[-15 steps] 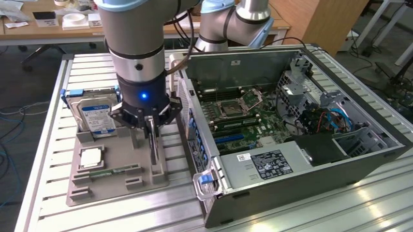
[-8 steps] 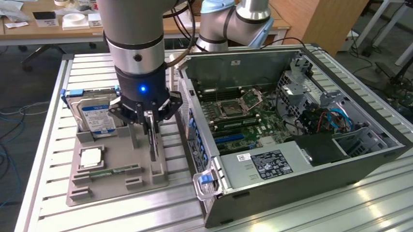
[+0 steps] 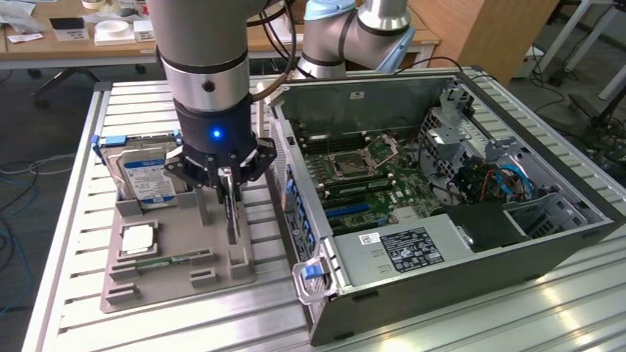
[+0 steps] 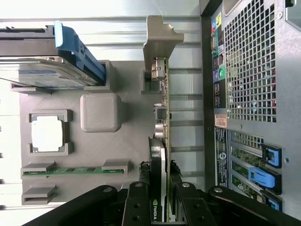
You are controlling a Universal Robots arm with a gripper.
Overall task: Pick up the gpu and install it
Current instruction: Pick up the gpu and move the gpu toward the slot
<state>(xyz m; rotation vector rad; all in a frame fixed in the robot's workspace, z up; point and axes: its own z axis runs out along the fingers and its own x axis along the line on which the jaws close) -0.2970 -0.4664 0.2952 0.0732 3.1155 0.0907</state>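
The gpu [image 3: 232, 216] is a thin dark card held on edge above the grey holder tray [image 3: 176, 282], just outside the open computer case [image 3: 547, 220]. My gripper [image 3: 228, 189] hangs straight over it, with its black fingers down on both faces of the card. In the wrist view the gpu [image 4: 160, 117] runs edge-on, its silver bracket [image 4: 157, 37] at the far end. The gripper [image 4: 160, 190] is shut on the gpu's cooler end, one finger [image 4: 139, 200] pressed to each side. The card's lower edge is clear of the tray [image 4: 122, 150].
On the tray are a silver hard drive [image 3: 146, 172] in a blue carrier, a processor chip [image 3: 137, 238] and a green memory stick [image 3: 171, 260]. The case lies open with its motherboard [image 3: 367, 172] and blue slots [image 3: 347, 211] showing. Its rear panel [image 4: 249, 70] stands close beside the card.
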